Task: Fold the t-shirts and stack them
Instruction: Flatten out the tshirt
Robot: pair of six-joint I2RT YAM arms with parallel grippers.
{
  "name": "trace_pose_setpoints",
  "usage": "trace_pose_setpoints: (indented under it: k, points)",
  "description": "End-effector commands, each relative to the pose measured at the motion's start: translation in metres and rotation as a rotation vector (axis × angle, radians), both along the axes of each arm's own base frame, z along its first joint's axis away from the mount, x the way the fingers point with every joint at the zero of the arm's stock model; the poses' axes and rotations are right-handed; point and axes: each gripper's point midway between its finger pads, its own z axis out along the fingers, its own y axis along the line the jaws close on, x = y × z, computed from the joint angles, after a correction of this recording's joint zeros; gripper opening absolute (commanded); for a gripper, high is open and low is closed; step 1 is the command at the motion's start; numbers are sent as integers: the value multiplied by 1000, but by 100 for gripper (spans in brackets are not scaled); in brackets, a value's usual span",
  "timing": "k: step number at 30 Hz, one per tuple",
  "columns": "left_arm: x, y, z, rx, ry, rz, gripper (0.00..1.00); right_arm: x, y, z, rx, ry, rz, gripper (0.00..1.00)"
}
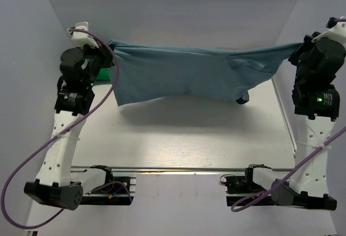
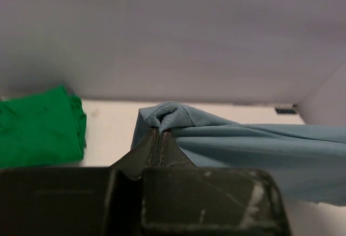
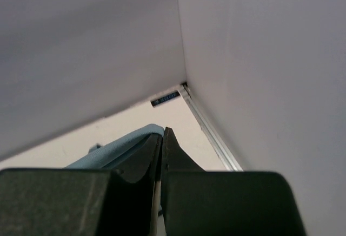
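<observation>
Your left gripper (image 2: 160,132): pinching one end of the soft dusty blue-grey cotton t-shirt (image 1: 184,73).
Your right gripper (image 3: 162,134): pinching its opposite end.

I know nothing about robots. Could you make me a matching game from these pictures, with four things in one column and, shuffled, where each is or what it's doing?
Things:
1. blue-grey t-shirt
2. green t-shirt
3. left fingers
4. right fingers

Places or states:
A. shut on the shirt's end by the right wall
B. hanging stretched between the two arms
C. shut on a bunched corner at the shirt's left end
D. lying on the table at the far left

Pairs: 1-B, 2-D, 3-C, 4-A
</observation>
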Motion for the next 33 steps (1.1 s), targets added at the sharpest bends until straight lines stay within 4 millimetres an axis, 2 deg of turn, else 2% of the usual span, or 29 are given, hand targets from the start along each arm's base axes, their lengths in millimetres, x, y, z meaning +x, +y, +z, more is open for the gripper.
trace_pose_setpoints:
  k: [1,2,3,4,5,8,9,12,13,15,16,17,18,19,21,25,26,28,29,30,33]
  points:
    - [-42,32,73,17,-192,116,0,-45,-11,76,-91,-193,-50,0]
    - [-56,38,81,23,-218,136,0,-59,-9,97,-106,-240,-49,0]
    - [-65,41,93,15,-249,146,0,-74,-8,109,-122,-277,-51,0]
    - [-74,44,100,21,-264,157,0,-79,-9,119,-132,-296,-61,0]
    - [-90,50,110,10,-296,179,0,-93,-9,132,-152,-332,-69,0]
    - [-110,60,122,5,-332,217,0,-115,-5,156,-168,-401,-59,0]
    - [-119,59,127,0,-346,209,0,-130,-2,170,-177,-452,-57,0]
    - [-145,64,145,-4,-400,213,0,-161,2,196,-248,-553,-57,0]
    - [-154,65,152,-8,-418,214,0,-179,6,204,-259,-597,-45,0]
    - [-175,69,166,-11,-461,217,0,-199,9,217,-280,-644,-46,0]
    - [-181,68,168,-1,-467,211,0,-219,10,225,-286,-688,-54,0]
    - [-189,70,173,-6,-486,212,0,-230,10,231,-299,-712,-64,0]
    - [-192,68,171,7,-486,202,0,-237,11,233,-310,-721,-68,0]
    - [-209,69,180,1,-516,195,0,-251,11,238,-312,-759,-76,0]
    - [-227,68,188,-1,-550,175,0,-271,13,241,-333,-791,-86,0]
    - [-259,68,195,-4,-608,147,0,-302,14,248,-343,-859,-102,0]
    - [-273,70,198,-9,-630,148,0,-312,16,248,-351,-878,-103,0]
    - [-278,67,199,-1,-643,134,0,-321,17,251,-357,-898,-105,0]
    - [-288,69,202,-5,-663,135,0,-327,16,251,-361,-907,-117,0]
    - [-287,67,200,1,-653,125,0,-333,15,252,-359,-919,-125,0]
    - [-289,67,201,1,-654,124,0,-335,14,252,-365,-918,-133,0]
